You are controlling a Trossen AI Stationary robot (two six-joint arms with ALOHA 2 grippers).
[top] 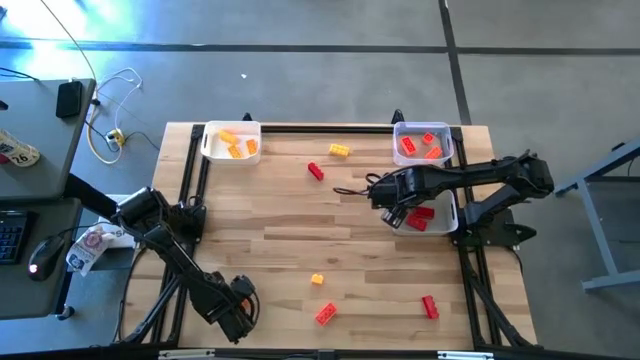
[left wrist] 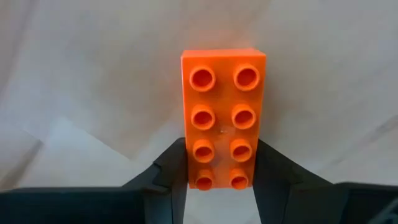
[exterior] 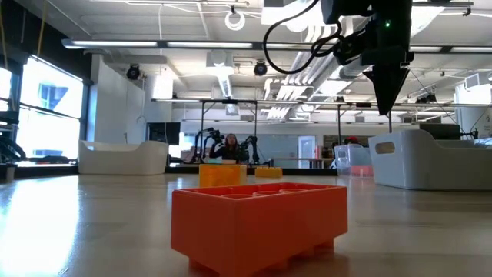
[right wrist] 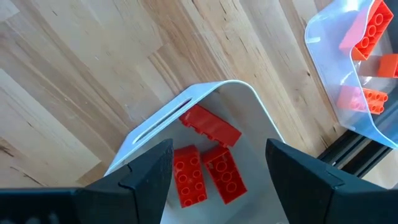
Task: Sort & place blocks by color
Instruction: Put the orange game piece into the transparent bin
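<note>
My left gripper sits by the table's near left edge, shut on an orange two-by-four block; the high view shows a bit of that block. My right gripper hangs open over the white tray, which holds three red blocks. Loose on the table are a yellow block, a red one, a small yellow one, an orange one and a red one. The low view shows the loose orange block lying studs down. My left gripper pinches the orange block between its two fingers, one on each long side, at the end nearest the wrist. The fingers lie along the block, and its studded face is turned to the camera. Only a pale surface shows behind it.
A white tray at the far left holds yellow and orange blocks. A clear tray at the far right holds orange blocks, just beyond the white tray. Black rails edge the table. The middle of the wooden top is bare.
</note>
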